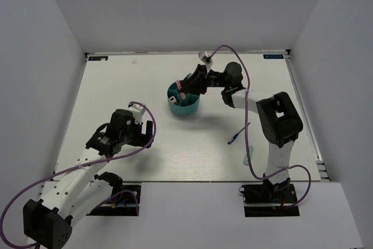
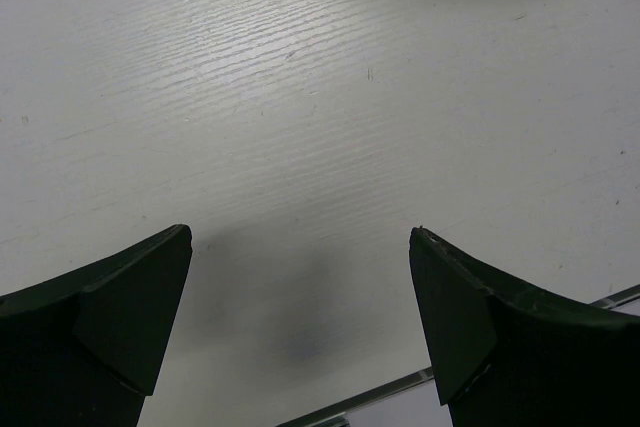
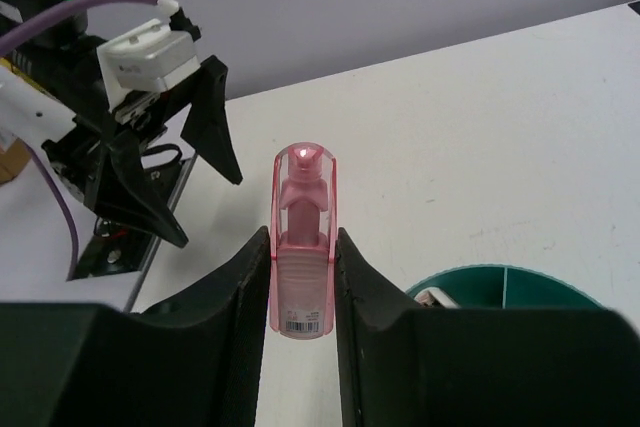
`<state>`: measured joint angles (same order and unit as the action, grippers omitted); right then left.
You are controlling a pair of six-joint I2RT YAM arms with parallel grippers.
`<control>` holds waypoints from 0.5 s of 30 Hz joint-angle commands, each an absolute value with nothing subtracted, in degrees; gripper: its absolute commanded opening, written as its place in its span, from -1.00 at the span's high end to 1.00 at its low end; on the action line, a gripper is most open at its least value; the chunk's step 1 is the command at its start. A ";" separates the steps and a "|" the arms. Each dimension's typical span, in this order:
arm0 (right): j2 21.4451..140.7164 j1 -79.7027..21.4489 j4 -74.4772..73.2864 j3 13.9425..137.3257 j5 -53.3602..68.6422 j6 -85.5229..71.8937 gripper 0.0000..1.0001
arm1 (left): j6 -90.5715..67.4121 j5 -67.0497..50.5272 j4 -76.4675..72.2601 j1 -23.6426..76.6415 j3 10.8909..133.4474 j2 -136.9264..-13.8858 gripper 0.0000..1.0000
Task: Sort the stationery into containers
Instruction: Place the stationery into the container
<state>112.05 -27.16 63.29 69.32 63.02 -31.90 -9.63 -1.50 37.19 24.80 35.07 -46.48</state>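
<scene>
The round teal organiser (image 1: pixel 187 109) stands at mid-table, and its rim shows in the right wrist view (image 3: pixel 520 277). My right gripper (image 1: pixel 187 87) is over the organiser's left part. It is shut on a pink piece (image 1: pixel 182 94), a pink capped marker-like item (image 3: pixel 303 187) held between both fingers of the right gripper (image 3: pixel 302 247). A small pale item (image 3: pixel 432 297) lies in the organiser. A thin blue pen (image 1: pixel 238 134) lies on the table to the right. A pale mint piece (image 1: pixel 247 159) lies near the front. My left gripper (image 1: pixel 149 134) (image 2: pixel 300 239) is open and empty above bare table.
White walls enclose the table on three sides. The table's front edge (image 2: pixel 400 382) runs just below my left gripper. A purple cable (image 1: pixel 247 126) hangs from the right arm over the pen area. The left arm (image 3: pixel 140 147) shows in the right wrist view.
</scene>
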 commanded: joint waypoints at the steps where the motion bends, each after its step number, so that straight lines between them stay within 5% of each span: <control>1: 111.01 -26.19 68.47 66.20 66.53 -27.34 1.00 | -9.05 -2.37 35.77 24.43 34.72 -45.62 -1.00; 15: 113.29 -23.12 52.93 66.71 64.61 -9.67 1.00 | -9.14 -2.55 35.95 24.43 34.63 -46.14 -1.00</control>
